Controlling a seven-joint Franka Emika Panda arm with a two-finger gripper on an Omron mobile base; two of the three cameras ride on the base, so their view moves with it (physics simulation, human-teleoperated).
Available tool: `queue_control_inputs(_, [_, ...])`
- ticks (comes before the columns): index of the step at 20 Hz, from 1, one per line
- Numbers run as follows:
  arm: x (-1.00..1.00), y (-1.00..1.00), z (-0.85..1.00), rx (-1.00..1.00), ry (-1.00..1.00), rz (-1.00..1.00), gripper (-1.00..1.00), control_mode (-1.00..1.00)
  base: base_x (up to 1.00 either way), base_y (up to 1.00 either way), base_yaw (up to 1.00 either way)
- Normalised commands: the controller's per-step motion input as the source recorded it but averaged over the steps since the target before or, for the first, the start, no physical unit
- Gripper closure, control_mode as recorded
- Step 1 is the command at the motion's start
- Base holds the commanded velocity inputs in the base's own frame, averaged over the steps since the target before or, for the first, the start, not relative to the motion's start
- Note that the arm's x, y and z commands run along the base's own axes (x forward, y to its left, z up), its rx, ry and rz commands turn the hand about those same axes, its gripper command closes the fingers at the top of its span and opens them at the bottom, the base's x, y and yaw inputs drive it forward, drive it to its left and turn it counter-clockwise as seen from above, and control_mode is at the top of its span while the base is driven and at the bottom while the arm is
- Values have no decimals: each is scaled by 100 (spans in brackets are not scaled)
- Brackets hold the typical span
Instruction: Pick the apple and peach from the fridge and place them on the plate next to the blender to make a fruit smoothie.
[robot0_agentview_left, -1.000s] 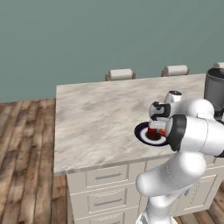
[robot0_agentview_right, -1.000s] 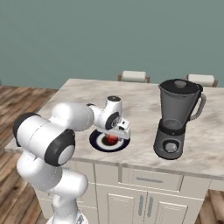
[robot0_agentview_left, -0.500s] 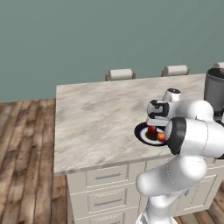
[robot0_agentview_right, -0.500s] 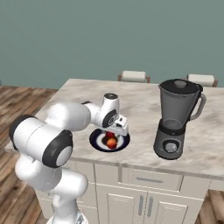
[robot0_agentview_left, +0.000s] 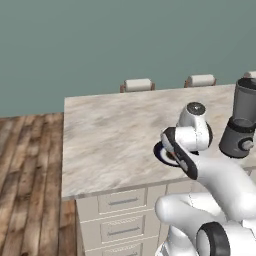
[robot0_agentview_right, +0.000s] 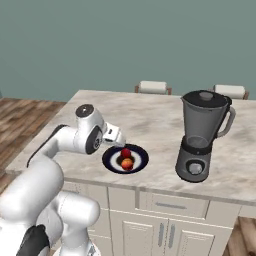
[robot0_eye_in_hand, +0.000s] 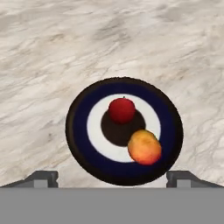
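Both base views look forward and down from behind the arm, left and right, sharing the worktop (robot0_agentview_left: 115, 130), plate (robot0_agentview_right: 141, 159) and blender (robot0_agentview_right: 202, 135). The hand view looks down close over the plate (robot0_eye_in_hand: 78, 127).

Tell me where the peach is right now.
The peach lies on the plate, close to but not touching the apple, on the marble counter left of the blender in the right base view.

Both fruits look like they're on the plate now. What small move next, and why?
Probably lift the open gripper straight up and clear. The apple and peach both rest on the plate beside the blender, and the fingertips hold nothing.
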Motion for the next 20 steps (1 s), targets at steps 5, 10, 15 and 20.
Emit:
queue_control_inputs(5, [-100,43,59,-14,-48,3,-100,-100,0,0,0])
queue_control_inputs(10, [-100,35,91,-14,-43,4,-100,-100,0,0,0])
queue_control_inputs(15, [-100,38,100,-17,-44,10,-100,-100,0,0,0])
queue_control_inputs(20, [-48,13,43,-3,-32,13,-100,-100,0,0,0])
